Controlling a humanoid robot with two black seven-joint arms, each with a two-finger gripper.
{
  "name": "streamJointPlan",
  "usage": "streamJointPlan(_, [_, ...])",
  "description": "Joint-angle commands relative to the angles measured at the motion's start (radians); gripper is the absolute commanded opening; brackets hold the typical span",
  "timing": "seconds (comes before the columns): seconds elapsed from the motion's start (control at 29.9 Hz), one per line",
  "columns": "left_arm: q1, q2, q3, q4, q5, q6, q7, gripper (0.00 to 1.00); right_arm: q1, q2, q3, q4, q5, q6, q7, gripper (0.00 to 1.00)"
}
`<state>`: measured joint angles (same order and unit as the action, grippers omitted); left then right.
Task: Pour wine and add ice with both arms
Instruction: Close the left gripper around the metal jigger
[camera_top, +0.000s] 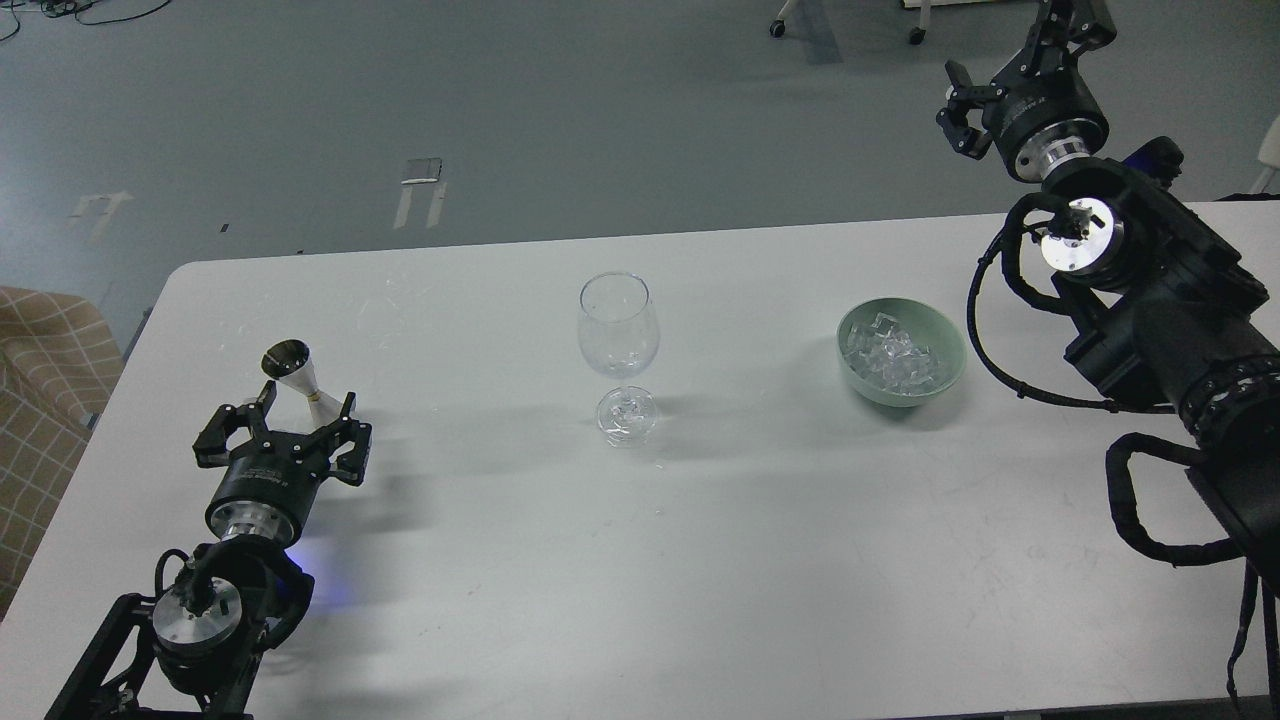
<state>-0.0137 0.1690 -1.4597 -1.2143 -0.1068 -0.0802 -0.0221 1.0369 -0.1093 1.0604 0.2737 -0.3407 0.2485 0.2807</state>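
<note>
A clear stemmed wine glass (618, 345) stands upright at the table's middle, with no liquid that I can see. A silver jigger (299, 381) stands at the left; any wine inside it cannot be seen. A pale green bowl (945, 375) to the right holds several clear ice cubes (893, 356). My left gripper (305, 408) is open, its fingers (347, 406) on either side of the jigger's lower half, not closed on it. My right gripper (1015, 48) is open and empty, raised above and beyond the table's far right edge.
The white table (700, 560) has its far edge just behind the glass and bowl. A checked beige chair (40, 380) stands off the left edge. Grey floor with cables and chair wheels lies beyond. My right arm (1150, 300) reaches over the table's right end.
</note>
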Motion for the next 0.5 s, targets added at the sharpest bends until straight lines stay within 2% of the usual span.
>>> streamJointPlan(0.0, [-0.026,0.000,-0.002,0.033,-0.005,0.008,0.001,0.77,0.000,-0.001,0.000,0.001,0.000,0.000,0.000,1.00])
streamJointPlan(0.47, [-0.129,-0.005,-0.013,0.165,-0.011,-0.006,0.013,0.77,-0.006,-0.001,-0.002,-0.001,0.000,0.000,-0.002,1.00])
